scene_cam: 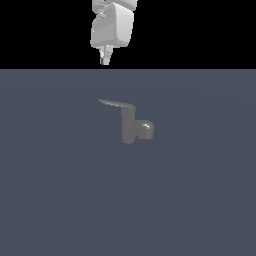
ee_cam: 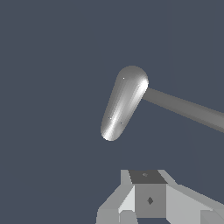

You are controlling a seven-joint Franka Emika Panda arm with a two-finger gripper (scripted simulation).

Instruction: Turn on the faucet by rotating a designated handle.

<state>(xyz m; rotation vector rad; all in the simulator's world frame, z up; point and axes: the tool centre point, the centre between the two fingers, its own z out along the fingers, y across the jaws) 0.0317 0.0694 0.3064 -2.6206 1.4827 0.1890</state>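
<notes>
Plainly, the wide grey floor was taken up by little else, and the faucet was set upright near its middle, its stubby spout turned toward the exterior view's right. The thin handle was joined to the top and stretched toward the exterior view's left, tapering to a point. The gripper was held high above, well apart from the handle, so the task was judged barely begun: the approach, contact and turning were all left. The arm was cut off above; whether the fingers were spread or closed could not be told.
</notes>
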